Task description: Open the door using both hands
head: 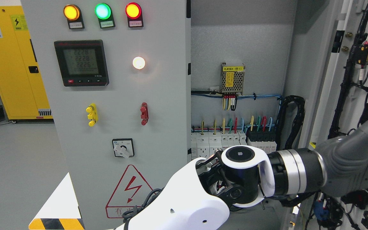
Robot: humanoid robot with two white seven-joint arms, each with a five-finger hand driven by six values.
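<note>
1. Left door (123,95): grey leaf filling the left half of the frame. It is shut and carries three indicator lamps (102,11) along the top, a meter (81,62) and a rotary switch (123,148).
2. Right door (363,64): at the far right edge of the frame, already swung wide. Its inner face, strung with black wiring looms, is turned toward the camera.
3. Cabinet interior (235,48): exposed at centre, with a row of breakers (232,140) at mid-height.
4. Left arm (241,179): the white segment enters at the bottom edge left of the middle and bends at the black-capped joint at lower centre. The grey hand then runs off the right edge toward the open leaf.
5. Left hand: grey, at the right edge of the frame. Whether its fingers are released, clenched or grasping the door cannot be told. Right hand: not seen.
6. Step in hand, as judged: drawing the hand back from the right leaf, which already stands open, with the left leaf yet to be opened.
7. Doing it well, as advice:
   - draw the hand clear of the leaf, without dragging it along;
   - keep the fingers clear of the looms;
   - carry the elbow low and in front of the breakers so that it touches nothing inside.
</note>
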